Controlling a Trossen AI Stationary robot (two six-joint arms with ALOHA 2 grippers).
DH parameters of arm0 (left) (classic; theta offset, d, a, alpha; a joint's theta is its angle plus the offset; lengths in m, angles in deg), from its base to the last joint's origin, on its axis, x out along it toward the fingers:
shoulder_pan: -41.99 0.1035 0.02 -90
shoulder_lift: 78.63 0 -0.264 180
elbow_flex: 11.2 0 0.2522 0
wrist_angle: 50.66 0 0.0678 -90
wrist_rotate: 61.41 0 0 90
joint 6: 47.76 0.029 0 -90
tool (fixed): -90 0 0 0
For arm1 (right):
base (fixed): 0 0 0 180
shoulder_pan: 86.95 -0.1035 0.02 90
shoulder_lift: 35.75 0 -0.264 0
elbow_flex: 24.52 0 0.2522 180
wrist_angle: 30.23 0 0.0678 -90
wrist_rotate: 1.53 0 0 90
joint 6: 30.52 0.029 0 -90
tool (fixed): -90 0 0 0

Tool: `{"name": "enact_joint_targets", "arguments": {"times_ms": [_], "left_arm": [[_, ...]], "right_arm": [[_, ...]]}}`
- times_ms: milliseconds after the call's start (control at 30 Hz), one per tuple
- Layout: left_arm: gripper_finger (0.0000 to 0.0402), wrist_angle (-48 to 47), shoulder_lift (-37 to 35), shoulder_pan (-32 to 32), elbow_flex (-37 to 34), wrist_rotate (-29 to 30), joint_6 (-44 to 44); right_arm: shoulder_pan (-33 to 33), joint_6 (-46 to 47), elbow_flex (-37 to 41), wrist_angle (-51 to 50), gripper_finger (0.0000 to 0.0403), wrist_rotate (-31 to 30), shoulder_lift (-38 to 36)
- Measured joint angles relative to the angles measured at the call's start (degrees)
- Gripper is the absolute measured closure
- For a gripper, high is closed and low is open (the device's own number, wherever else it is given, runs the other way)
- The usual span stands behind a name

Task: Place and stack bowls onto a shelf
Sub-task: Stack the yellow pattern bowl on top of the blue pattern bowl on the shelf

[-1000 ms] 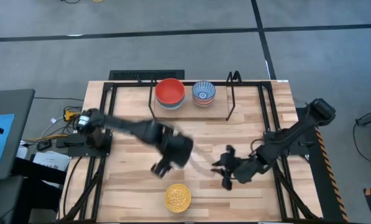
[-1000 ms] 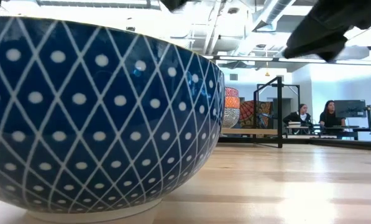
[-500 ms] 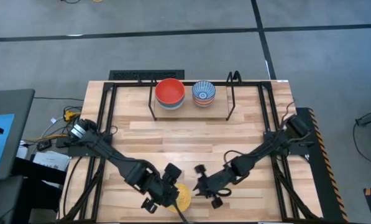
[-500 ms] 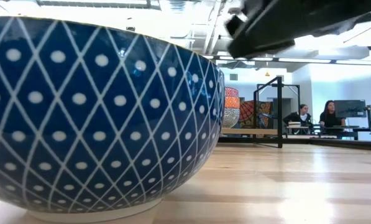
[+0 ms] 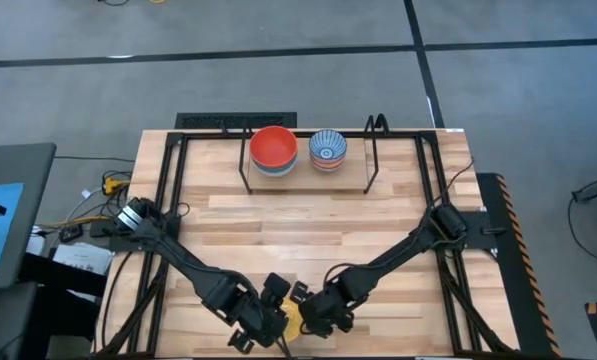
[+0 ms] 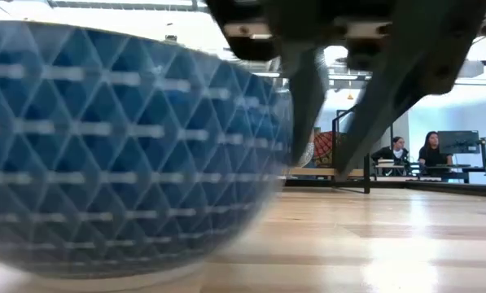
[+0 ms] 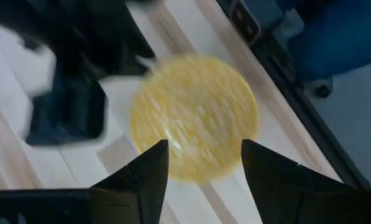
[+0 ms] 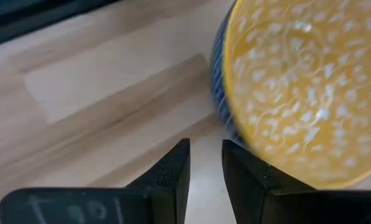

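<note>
Desk (image 5: 308, 225): shelf (image 5: 308, 180) at the far edge carries a red bowl (image 5: 274, 146) stacked on another, and beside it a blue-white patterned bowl (image 5: 327, 147), also stacked. Yellow patterned bowl (image 5: 290, 322) sits at the near edge, not yet shelved. Left gripper (image 7: 201, 163) part-open above it, empty. Right gripper (image 8: 205, 163) part-open just beside its rim, holding nothing.

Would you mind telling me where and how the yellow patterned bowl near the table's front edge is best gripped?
Probably by its thin rim, from above. The yellow patterned bowl sits upright and open, so one finger can go inside the wall and one outside. The left gripper, open, already hangs over it; the right gripper is beside the rim, so the left should take a part of the rim away from it.
</note>
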Motion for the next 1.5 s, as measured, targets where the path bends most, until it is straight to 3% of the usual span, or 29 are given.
{"name": "enact_joint_targets", "arguments": {"times_ms": [233,733,1233,1500], "left_arm": [[0.0215,0.02,0.67,-2.00,0.04,1.34,-1.52],[0.0215,-0.74,0.94,-3.30,0.02,4.73,-3.19],[0.0215,-1.34,0.94,-3.32,0.02,2.07,-4.45],[0.0215,-1.30,0.92,-3.32,0.02,2.16,-3.53]], "right_arm": [[-0.15,-1.06,-1.87,-6.73,0.0284,-2.41,0.11],[-0.46,-4.66,-1.98,3.13,0.0284,-3.45,-0.75],[1.94,-5.38,-1.94,3.63,0.0284,2.44,-0.80],[1.75,-9.19,-1.94,4.00,0.0284,2.59,-0.80]]}}
